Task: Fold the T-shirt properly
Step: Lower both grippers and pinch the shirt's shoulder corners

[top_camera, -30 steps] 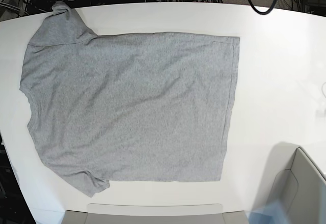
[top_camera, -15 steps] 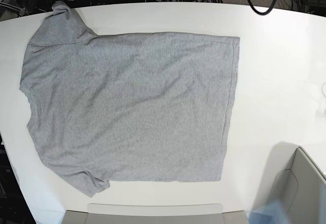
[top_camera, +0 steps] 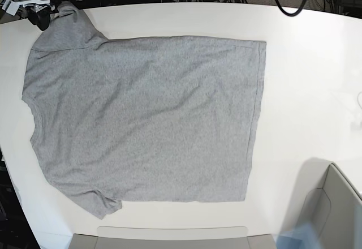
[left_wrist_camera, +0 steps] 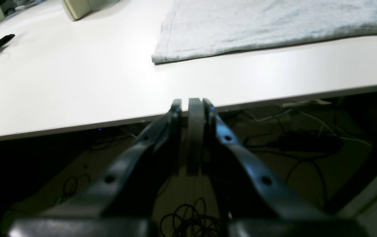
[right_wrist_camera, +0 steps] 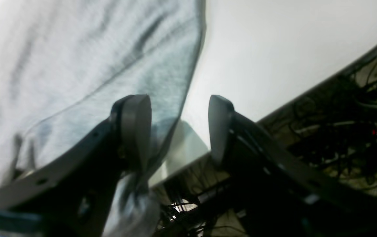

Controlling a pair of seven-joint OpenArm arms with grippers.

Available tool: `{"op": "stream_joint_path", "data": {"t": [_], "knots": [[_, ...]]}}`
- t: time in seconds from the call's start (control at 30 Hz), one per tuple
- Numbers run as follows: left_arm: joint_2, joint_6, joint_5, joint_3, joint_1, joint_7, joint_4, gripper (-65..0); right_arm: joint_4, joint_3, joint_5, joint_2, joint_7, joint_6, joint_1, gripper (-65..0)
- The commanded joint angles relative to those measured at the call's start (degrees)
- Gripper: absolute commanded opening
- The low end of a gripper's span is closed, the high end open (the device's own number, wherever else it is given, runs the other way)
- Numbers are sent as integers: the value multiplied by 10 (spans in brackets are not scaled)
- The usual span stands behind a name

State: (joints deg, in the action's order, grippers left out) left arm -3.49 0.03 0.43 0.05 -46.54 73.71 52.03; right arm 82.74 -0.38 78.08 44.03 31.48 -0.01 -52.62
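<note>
On a white table [top_camera: 317,79] the shirt [top_camera: 141,119] lies flat, plain side up, as the right gripper [right_wrist_camera: 175,128], fingers apart, nears its far sleeve and the left gripper [left_wrist_camera: 191,108] waits closed off the edge; a shallow pinch could slip.

left gripper [left_wrist_camera: 190,105]: glossy black, slim tapering fingers, a round screw hole in each, flat grey pads | right gripper [right_wrist_camera: 178,126]: black, broader rounded fingertips, grey pads, small holes along the fingers; black and silver in base view
</note>
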Motion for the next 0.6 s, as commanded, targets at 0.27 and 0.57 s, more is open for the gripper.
{"op": "stream_joint_path", "data": {"t": [0.27, 0.57], "knots": [[-1, 5, -4, -4, -30, 21, 37, -605, -30, 10, 4, -35, -49, 61, 35, -365], [-28, 3, -104, 28, -99, -3, 201, -491, -28, 3, 2, -48, -71, 69, 43, -365]]}}
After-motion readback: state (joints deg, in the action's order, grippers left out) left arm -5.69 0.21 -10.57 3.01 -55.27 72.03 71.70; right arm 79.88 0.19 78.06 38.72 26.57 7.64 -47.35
